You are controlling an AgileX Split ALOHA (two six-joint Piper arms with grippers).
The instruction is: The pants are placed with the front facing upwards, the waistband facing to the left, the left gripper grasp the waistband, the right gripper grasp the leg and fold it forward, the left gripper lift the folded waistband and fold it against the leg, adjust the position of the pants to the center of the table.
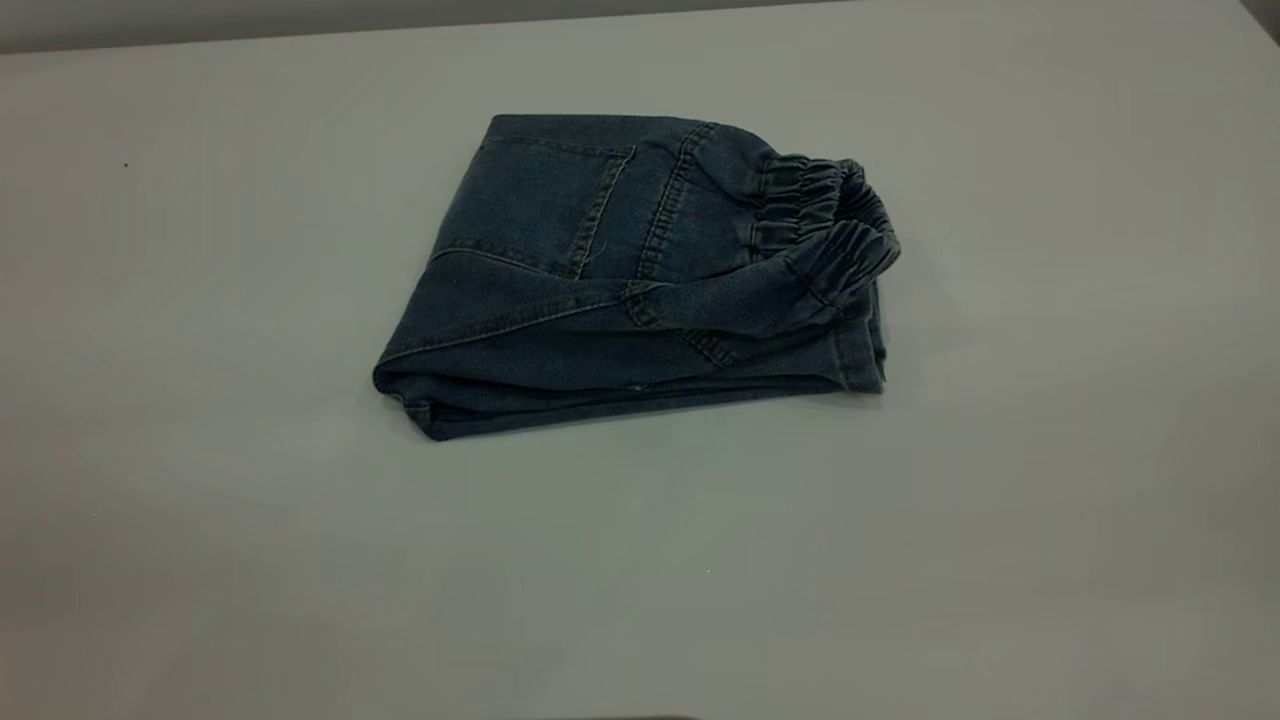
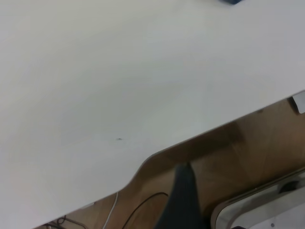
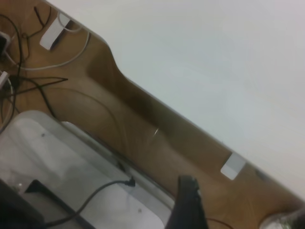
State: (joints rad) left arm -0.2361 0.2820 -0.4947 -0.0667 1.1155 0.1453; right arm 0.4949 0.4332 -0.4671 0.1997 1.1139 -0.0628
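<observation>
The pants lie folded into a compact dark blue bundle near the middle of the table. The waistband, ruffled and darker, is at the bundle's right end on top of the folded legs. Neither gripper shows in the exterior view and nothing touches the pants. In the left wrist view a dark part of the left gripper hangs off the table edge over the floor, with a blue corner of the pants far off. The right gripper likewise hangs beyond the table edge.
Brown wooden floor lies past the table's edge on both sides. Loose cables and a pale grey rounded panel are on the right side. Another grey panel and thin cables are on the left.
</observation>
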